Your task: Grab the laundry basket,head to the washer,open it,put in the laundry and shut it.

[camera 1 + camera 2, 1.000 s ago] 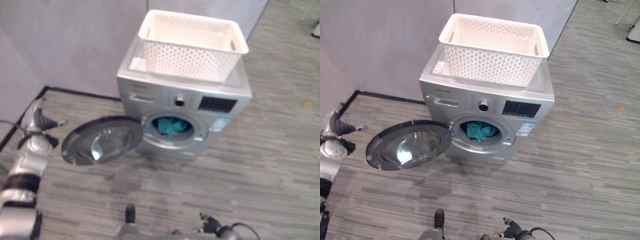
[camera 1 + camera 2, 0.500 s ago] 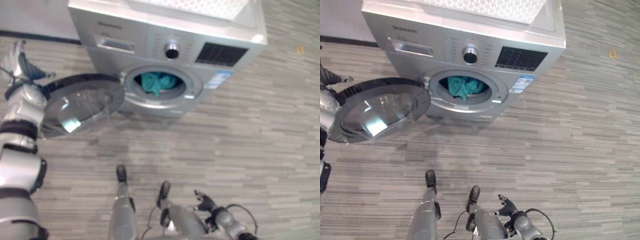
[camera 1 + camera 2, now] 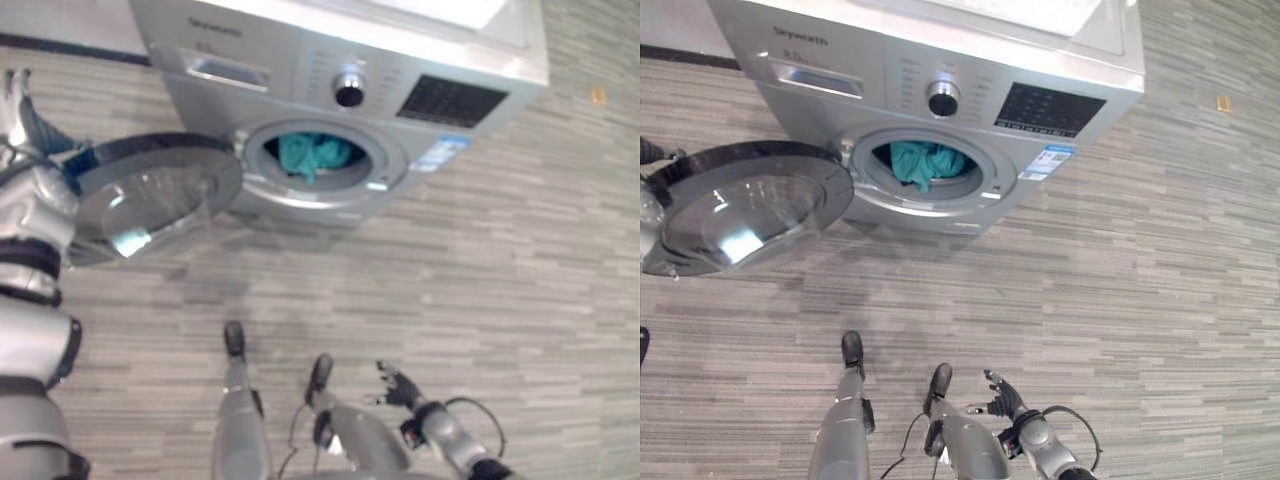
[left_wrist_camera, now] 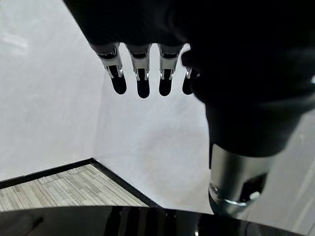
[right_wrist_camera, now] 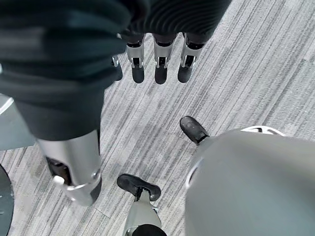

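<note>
Reaching behind the open washer door (image 3: 150, 195), the left hand (image 3: 22, 115) has drawn nearer its outer edge, fingers straight and holding nothing. The teal laundry (image 3: 920, 160) already lies inside the washer (image 3: 940, 90) drum, so shutting the door comes next; the right hand (image 3: 1005, 400) hangs spread and idle, low before the washer.

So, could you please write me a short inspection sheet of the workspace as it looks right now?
Surface: grey wood-look floor, with a small tan scrap lying on it to the right of the machine.
Job's things: silver washer with its round door swung wide open to the left; teal laundry lies inside the drum.
Clutter: nothing seen apart from the scrap.
Hands: left hand raised just behind the door's outer edge, fingers straight, holding nothing; right hand low over the floor, fingers relaxed, holding nothing.
Cables: nothing seen apart from the robot's own.
Surroundings: pale wall behind the washer, with a dark strip along its foot.
</note>
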